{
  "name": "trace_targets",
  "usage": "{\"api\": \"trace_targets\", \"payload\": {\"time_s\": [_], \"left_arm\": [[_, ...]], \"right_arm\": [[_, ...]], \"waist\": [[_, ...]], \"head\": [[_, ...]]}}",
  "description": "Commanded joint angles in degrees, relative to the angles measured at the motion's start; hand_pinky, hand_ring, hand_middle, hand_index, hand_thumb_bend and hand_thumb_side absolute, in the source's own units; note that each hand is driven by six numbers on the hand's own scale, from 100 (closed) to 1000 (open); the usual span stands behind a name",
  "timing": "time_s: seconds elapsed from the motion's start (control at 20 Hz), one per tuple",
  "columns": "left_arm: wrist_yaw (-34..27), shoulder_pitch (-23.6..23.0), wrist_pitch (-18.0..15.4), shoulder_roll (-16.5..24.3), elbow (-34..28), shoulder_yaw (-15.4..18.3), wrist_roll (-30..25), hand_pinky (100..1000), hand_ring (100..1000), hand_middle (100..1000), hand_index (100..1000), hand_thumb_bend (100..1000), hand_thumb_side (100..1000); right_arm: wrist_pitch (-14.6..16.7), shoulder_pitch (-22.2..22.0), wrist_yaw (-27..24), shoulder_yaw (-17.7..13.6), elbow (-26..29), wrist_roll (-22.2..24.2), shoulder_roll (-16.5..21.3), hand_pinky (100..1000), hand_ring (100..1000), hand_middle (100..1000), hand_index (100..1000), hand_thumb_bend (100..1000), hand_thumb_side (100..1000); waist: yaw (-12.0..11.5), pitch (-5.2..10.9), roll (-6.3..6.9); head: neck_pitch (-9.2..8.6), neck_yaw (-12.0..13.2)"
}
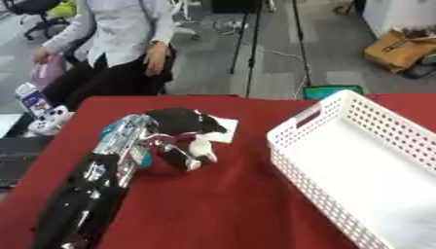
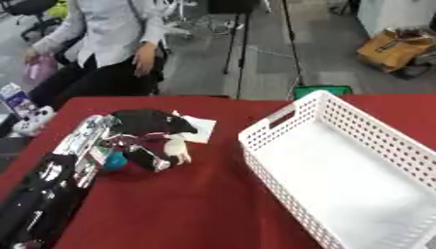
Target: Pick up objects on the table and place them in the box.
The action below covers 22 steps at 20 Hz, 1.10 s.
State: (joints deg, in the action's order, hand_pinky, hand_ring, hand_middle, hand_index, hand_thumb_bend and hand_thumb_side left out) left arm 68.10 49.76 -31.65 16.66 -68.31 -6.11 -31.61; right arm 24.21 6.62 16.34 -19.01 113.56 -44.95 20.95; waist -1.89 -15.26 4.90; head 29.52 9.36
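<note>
Red table (image 1: 213, 209) – white basket (image 1: 374, 160) at right.
Left hand (image 1: 174, 141) curls down over a small white object (image 1: 201, 148), beside a white paper (image 1: 223, 129) – fingers open around it.

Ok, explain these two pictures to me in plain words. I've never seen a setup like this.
Both pictures come from a camera pair in a humanoid robot's head, looking down at a red table. They show the same moment. The black and silver arm from the left ends in the robot's left hand, whose fingers curl over a small white object lying by a white card. Something teal shows under the hand. On the right stands a white basket, with nothing visible inside. The right hand is not in view.
</note>
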Motion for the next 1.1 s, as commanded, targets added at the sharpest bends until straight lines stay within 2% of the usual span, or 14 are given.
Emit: {"api": "trace_targets", "payload": {"time_s": [0.05, 0.25, 0.45, 0.7, 0.85, 1.1], "left_arm": [[0.73, 1.62, -20.31, 0.65, 0.5, 0.73, -20.35, 558, 769, 886, 1000, 298, 440], [2.88, 2.38, -20.31, 0.62, 2.4, 0.81, -20.35, 593, 796, 905, 1000, 361, 498], [4.33, 2.88, -20.31, 0.72, 3.14, 0.92, -20.35, 609, 811, 926, 1000, 386, 526], [5.42, 3.6, -20.31, 0.7, 4.3, 1.0, -20.35, 630, 829, 936, 1000, 399, 522], [6.94, 4.01, -20.31, 0.81, 3.8, 1.31, -20.29, 654, 835, 935, 1000, 458, 491], [9.59, 4.32, -20.31, 0.75, 2.89, 1.36, -18.29, 658, 836, 936, 1000, 443, 494]], "right_arm": [[7.19, 0.59, -0.31, -0.08, 1.03, -7.02, 1.32, 754, 679, 667, 702, 100, 884], [7.22, 0.68, -0.29, 0.01, 1.03, -7.02, 1.31, 754, 679, 667, 701, 100, 883], [7.15, 0.72, -0.16, 0.11, 1.03, -7.02, 1.25, 755, 679, 667, 702, 100, 881], [7.06, 0.8, -0.07, 0.23, 1.03, -7.02, 1.19, 755, 679, 668, 702, 100, 881], [7.11, 0.8, -0.05, 0.26, 1.03, -7.02, 1.15, 755, 679, 668, 702, 100, 881], [7.02, 0.85, -0.07, 0.4, 1.03, -7.02, 1.05, 755, 679, 668, 702, 100, 880]], "waist": [[0.13, 0.72, -0.19], [0.41, 0.61, -0.11], [0.52, 0.51, -0.01], [0.64, 0.42, 0.04], [0.77, 0.36, 0.03], [0.79, 0.27, 0.09]], "head": [[-0.75, 0.32], [-0.92, 0.53], [-1.05, 0.68], [-1.21, 0.89], [-1.27, 0.93], [-1.39, 0.99]]}}
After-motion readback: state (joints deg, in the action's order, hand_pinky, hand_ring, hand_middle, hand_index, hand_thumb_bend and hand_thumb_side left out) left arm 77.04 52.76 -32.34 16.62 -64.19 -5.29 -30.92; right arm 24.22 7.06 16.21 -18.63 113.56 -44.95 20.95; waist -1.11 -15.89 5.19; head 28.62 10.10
